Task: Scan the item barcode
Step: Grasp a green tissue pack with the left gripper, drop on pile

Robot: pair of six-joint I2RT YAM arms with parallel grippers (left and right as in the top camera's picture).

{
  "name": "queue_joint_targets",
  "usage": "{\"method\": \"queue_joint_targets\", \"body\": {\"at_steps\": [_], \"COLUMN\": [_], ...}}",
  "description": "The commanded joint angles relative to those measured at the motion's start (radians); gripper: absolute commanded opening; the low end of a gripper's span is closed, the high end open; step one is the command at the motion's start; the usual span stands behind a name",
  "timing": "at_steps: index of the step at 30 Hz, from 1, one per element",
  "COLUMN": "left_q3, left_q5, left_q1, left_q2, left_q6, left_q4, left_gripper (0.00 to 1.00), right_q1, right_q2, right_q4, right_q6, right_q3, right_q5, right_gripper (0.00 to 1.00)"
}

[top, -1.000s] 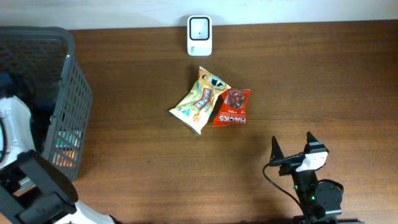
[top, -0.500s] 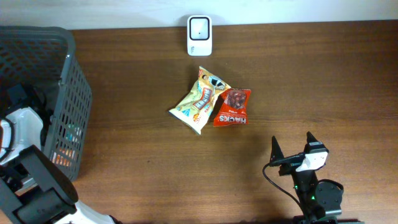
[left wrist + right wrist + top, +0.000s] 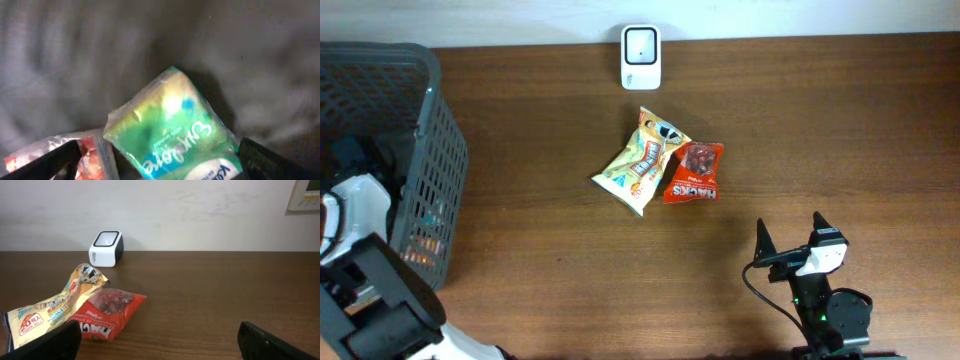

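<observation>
Hovering just above a glossy green plastic packet [image 3: 170,130] on the floor of the grey mesh basket [image 3: 430,130], left hand [image 3: 159,161] spread wide, fingertips either side of the packet, gripping nothing. Just beside the packet's lower left, a red-and-clear wrapper [image 3: 65,150]. Out on the brown wooden desk [image 3: 550,250], a yellow crinkled snack bag [image 3: 638,162] touching a red snack pouch [image 3: 694,172], near the white box-shaped barcode scanner [image 3: 641,56]. Right hand [image 3: 790,226] parked near the desk's front edge, spread wide, empty.

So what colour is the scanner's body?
The scanner is white, clearest in the right wrist view.
</observation>
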Motion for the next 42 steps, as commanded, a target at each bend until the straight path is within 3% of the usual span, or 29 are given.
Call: {"method": "queue_joint_targets", "body": {"at_steps": [1, 3, 5, 6, 13, 14, 16, 19, 23, 25, 27, 28, 30, 33, 36, 38, 42], "left_q3": [-0.007, 0.024, 0.071, 0.097, 0.209, 0.2, 0.163, 0.148, 0.148, 0.148, 0.148, 0.148, 0.151, 0.283, 0.528, 0.559, 0.559], "left_q5": [0.004, 0.004, 0.008, 0.018, 0.016, 0.005, 0.004, -0.005, -0.004, -0.003, -0.003, -0.003, -0.003, 0.002, 0.238, 0.428, 0.438], "left_q1": [0.003, 0.003, 0.004, 0.004, 0.003, 0.003, 0.003, 0.012, 0.019, 0.019, 0.018, 0.018, 0.019, 0.024, 0.027, 0.012, -0.182], "left_q2": [0.042, 0.04, 0.036, 0.028, -0.249, -0.245, -0.205, -0.045, 0.109, 0.137, 0.149, 0.158, 0.162, 0.105, -0.076, -0.251, -0.411], "left_q6": [0.005, 0.005, 0.005, 0.005, 0.005, 0.005, 0.005, 0.005, 0.005, 0.005, 0.005, 0.005, 0.006, 0.006, 0.006, 0.005, 0.006], "left_q4": [0.043, 0.03, -0.003, -0.033, -0.15, -0.148, -0.131, -0.126, -0.072, -0.036, -0.034, -0.027, -0.032, -0.137, -0.249, -0.228, -0.239], "left_gripper": [0.61, 0.4, 0.04, 0.0, 0.0, 0.18, 0.29, 0.59, 0.68, 0.53, 0.5, 0.41, 0.0, 0.0, 0.0, 0.0, 0.0], "right_q1": [0.006, 0.006, 0.006, 0.006, 0.006, 0.006, 0.006, 0.006, 0.006, 0.006, 0.006, 0.006, 0.006, 0.006, 0.006, 0.006, 0.006], "right_q2": [-0.006, -0.006, -0.006, -0.006, -0.006, -0.006, -0.006, -0.006, -0.006, -0.006, -0.006, -0.006, -0.006, -0.006, -0.006, -0.006, -0.006], "right_q4": [-0.001, -0.001, -0.001, -0.001, -0.001, -0.001, -0.001, -0.001, -0.001, -0.001, -0.001, -0.001, -0.001, -0.001, -0.001, -0.001, -0.001], "right_q6": [0.004, 0.005, 0.005, 0.005, 0.004, 0.004, 0.004, 0.004, 0.004, 0.004, 0.004, 0.005, 0.004, 0.004, 0.004, 0.004, 0.004], "right_q3": [-0.008, -0.008, -0.008, -0.008, -0.008, -0.008, -0.008, -0.008, -0.008, -0.008, -0.008, -0.008, -0.008, -0.008, -0.008, -0.008, -0.008], "right_q5": [0.005, 0.005, 0.005, 0.005, 0.005, 0.005, 0.005, 0.005, 0.005, 0.005, 0.005, 0.005, 0.005, 0.005, 0.005, 0.005, 0.005], "right_gripper": [0.98, 0.98, 0.99, 0.98, 0.98, 0.98, 0.98, 0.98, 0.98, 0.98, 0.98, 0.98, 0.98, 0.98, 0.98, 0.98, 0.98]}}
